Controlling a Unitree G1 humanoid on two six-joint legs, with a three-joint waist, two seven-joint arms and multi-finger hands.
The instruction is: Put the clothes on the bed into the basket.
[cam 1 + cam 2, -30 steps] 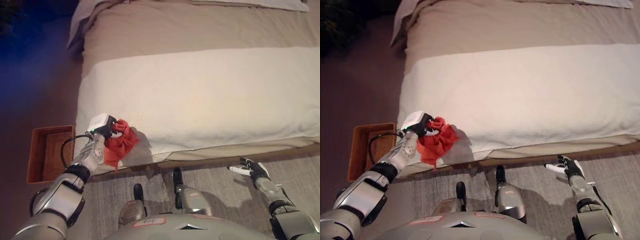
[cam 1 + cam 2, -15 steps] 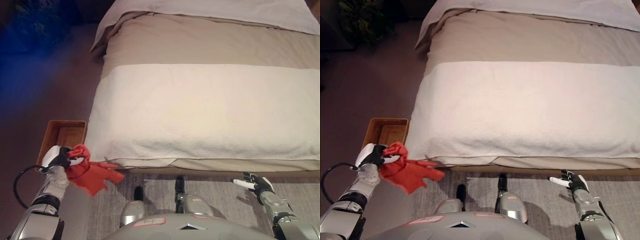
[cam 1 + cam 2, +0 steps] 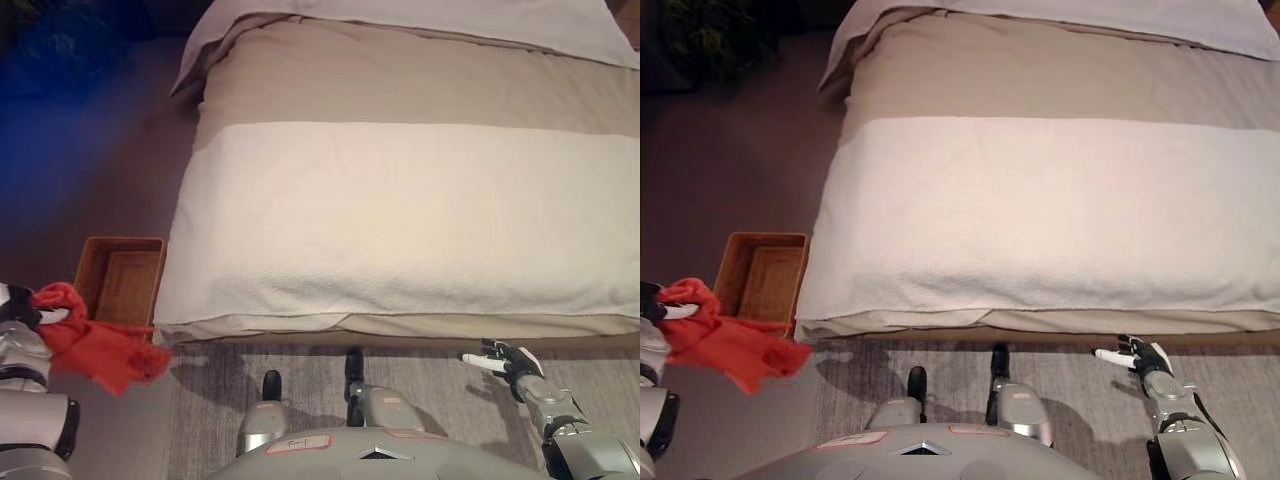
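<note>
Twin head views down over bed (image 3: 400,220)

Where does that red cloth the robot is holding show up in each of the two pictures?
Left eye view: the red cloth hangs at the lower left edge from the left hand, just below and left of the basket.
Right eye view: the red cloth is again at the lower left edge, below and left of the basket.
Shared landmark: the brown basket on the floor beside the bed's near corner.
</note>
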